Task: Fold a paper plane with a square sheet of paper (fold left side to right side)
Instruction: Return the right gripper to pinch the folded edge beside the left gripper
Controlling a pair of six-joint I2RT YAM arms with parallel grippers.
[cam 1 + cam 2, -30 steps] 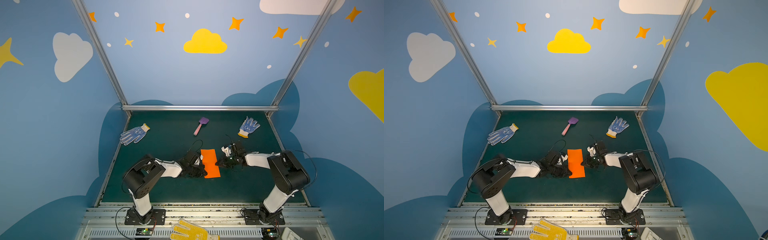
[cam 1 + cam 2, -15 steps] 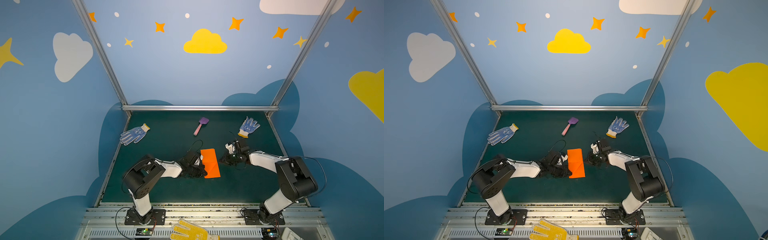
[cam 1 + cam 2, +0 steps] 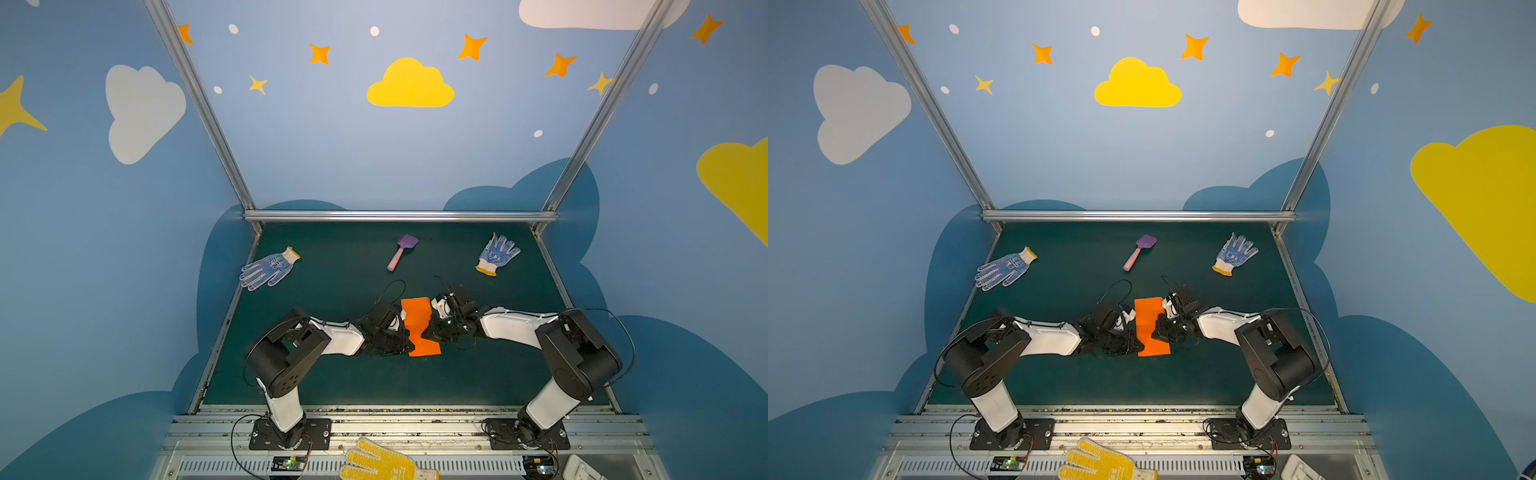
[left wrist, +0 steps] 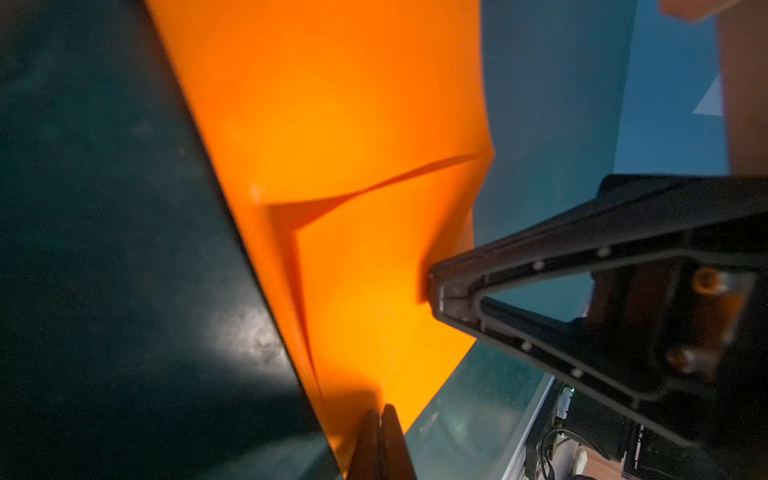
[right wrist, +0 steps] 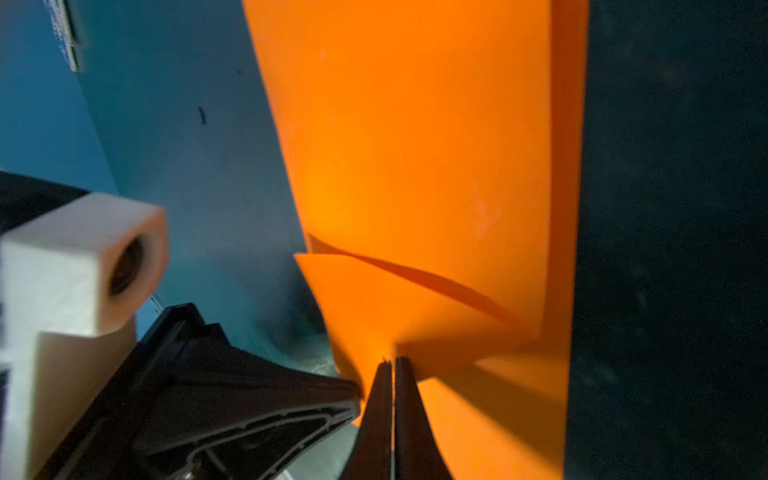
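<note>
Both top views show the paper (image 3: 417,316), long axis near-to-far, left tool (image 3: 406,341) and right tool (image 3: 428,332) pinching its sides.

Left arm (image 3: 336,338) and right arm (image 3: 515,328) reach inward, low.
Forearms lie near level, wrists tipped down, tips facing each other and close. Left gripper (image 4: 379,415) and right gripper (image 5: 392,368) have their jaws pressed together; each seems to pinch an edge of the paper (image 3: 417,316), though the close views blur the contact.
</note>
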